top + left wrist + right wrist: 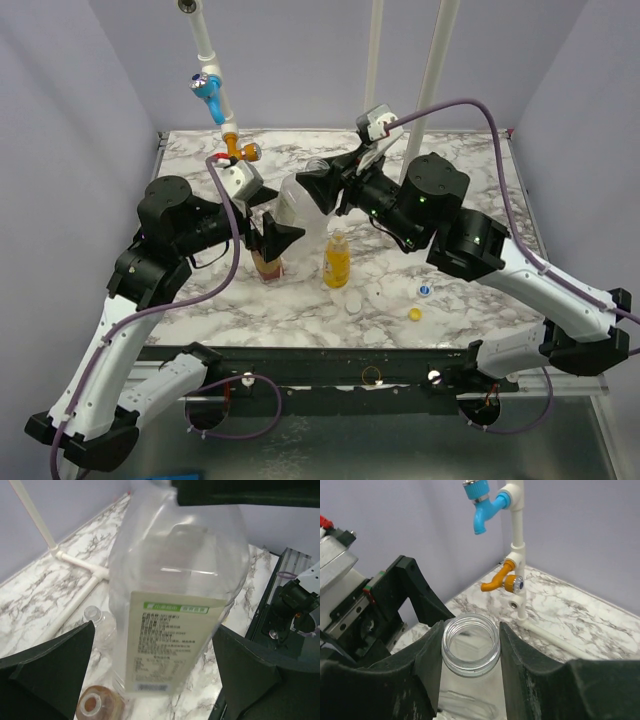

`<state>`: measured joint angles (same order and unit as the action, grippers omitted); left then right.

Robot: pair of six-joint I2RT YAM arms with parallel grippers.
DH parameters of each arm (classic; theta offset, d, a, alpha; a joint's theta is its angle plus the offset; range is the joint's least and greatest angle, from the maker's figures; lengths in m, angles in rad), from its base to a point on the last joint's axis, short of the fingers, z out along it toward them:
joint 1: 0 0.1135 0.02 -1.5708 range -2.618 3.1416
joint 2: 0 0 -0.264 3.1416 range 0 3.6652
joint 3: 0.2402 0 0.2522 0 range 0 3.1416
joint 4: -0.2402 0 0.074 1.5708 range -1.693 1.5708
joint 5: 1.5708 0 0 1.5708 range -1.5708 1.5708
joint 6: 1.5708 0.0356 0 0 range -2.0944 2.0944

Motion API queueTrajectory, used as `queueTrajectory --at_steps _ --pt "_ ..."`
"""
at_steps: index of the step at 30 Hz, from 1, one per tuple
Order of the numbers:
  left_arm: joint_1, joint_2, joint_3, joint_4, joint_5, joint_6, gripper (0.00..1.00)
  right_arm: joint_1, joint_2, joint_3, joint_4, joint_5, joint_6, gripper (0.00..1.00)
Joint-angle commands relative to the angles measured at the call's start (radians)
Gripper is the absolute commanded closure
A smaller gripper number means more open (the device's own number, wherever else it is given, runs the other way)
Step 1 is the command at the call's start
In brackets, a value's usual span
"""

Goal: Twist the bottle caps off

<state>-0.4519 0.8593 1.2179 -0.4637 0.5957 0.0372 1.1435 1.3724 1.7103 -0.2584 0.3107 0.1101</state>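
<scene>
Right gripper (470,630): jaws clamped on the neck of the wider clear bottle (300,205), held above the table (480,180), mouth uncapped. Left gripper (155,630): jaws spread wide either side of the bottle's body, a gap showing on one side, contact on the other unclear. Yellow cap (415,314) and blue-and-white cap (425,290) lie on the table. Yellow-orange bottle (337,260) stands upright.

1. The wide clear plastic bottle (175,570) runs off the top edge of my left wrist view.
2. Print on its white label (165,645) is too small to read.
3. The small brown plastic bottle (97,705) is cut by the lower edge.
4. Whether my left gripper (154,627) presses the clear bottle, I cannot tell.
5. My right gripper (470,650) hides part of its top.
</scene>
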Motion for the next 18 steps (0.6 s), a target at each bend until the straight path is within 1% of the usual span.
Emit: queueTrajectory --at_steps 1,6,13,18 --pt "0.001 0.062 0.128 -0.211 -0.159 -0.033 0.01 0.002 -0.085 -0.043 -0.024 0.099 -0.1 1.0" --pt "0.006 0.1 0.197 -0.279 -0.273 -0.093 0.01 0.002 -0.181 -0.116 -0.058 0.187 -0.099 1.0" --pt "0.018 0.131 0.218 -0.294 -0.297 -0.106 0.01 0.002 -0.286 -0.179 -0.152 0.277 -0.08 0.99" --pt "0.03 0.206 0.293 -0.351 -0.361 -0.125 0.01 0.001 -0.326 -0.26 -0.203 0.354 -0.064 0.99"
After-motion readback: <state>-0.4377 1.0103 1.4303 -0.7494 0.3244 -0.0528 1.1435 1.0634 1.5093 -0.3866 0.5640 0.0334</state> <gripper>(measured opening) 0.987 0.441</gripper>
